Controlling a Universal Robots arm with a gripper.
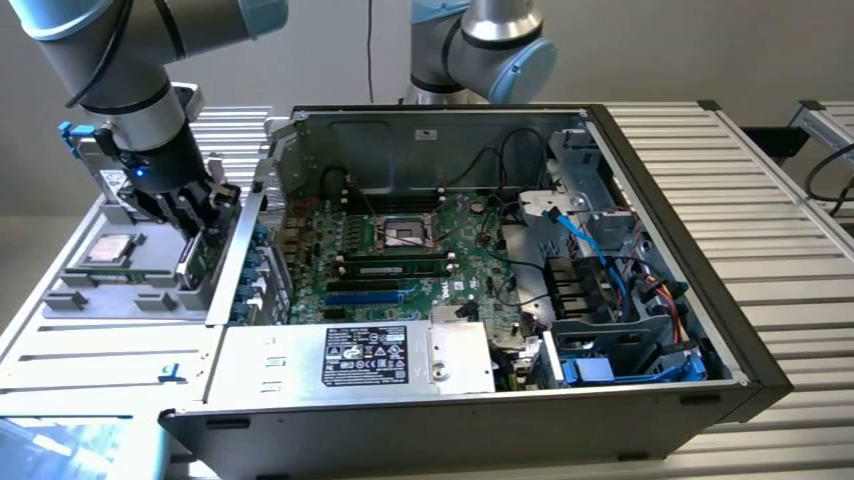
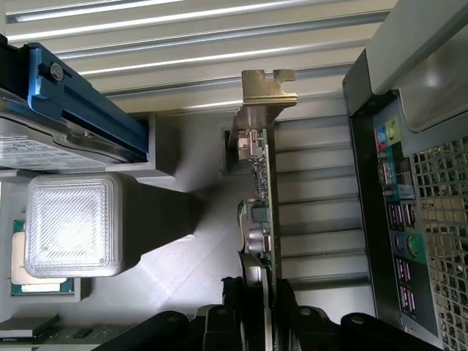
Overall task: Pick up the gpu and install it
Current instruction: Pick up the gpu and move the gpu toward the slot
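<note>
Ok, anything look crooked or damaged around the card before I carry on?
Nothing stands out. The gpu sits straight in the gripper beside the computer case, and its metal bracket looks unbent.

Arm [image 1: 127, 95] at upper left of the exterior view: silver-grey tubular links, pale blue joint caps, black cable [image 1: 118, 40] trailing down it, small blue light [image 1: 139, 177] on the dark wrist, then a black gripper [image 1: 198, 222] with jointed matte-black fingers [image 2: 219, 322]
</note>
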